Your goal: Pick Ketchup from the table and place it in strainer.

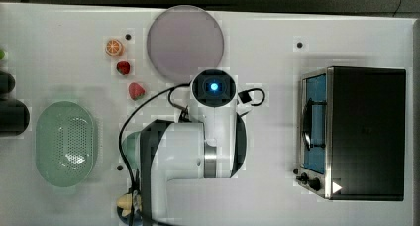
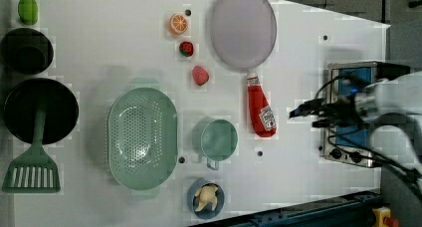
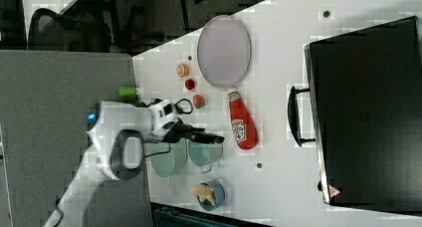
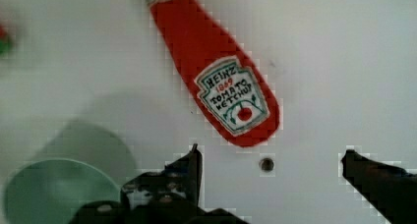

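The Ketchup [image 2: 261, 110] is a slim red squeeze bottle with a white cap. It lies flat on the white table, its cap toward the grey plate [image 2: 242, 28]. The right view shows the Ketchup [image 3: 242, 123], and the wrist view shows the labelled Ketchup [image 4: 221, 81]. My gripper [image 4: 270, 157] hangs open above the table just past the bottle's broad base, with nothing between its fingers. In the left view my gripper [image 2: 304, 116] is to the bottle's right. The mint-green strainer [image 2: 143, 137] stands empty at the top view's left [image 1: 64, 144].
A green cup [image 2: 217, 140] stands between the strainer and the bottle. Two strawberries [image 2: 200, 75] and an orange slice [image 2: 178, 24] lie near the plate. A toaster oven [image 1: 356, 132] stands at the top view's right. Black bowls [image 2: 40, 110], a green spatula [image 2: 32, 167] and a blue bowl [image 2: 206, 197] lie around.
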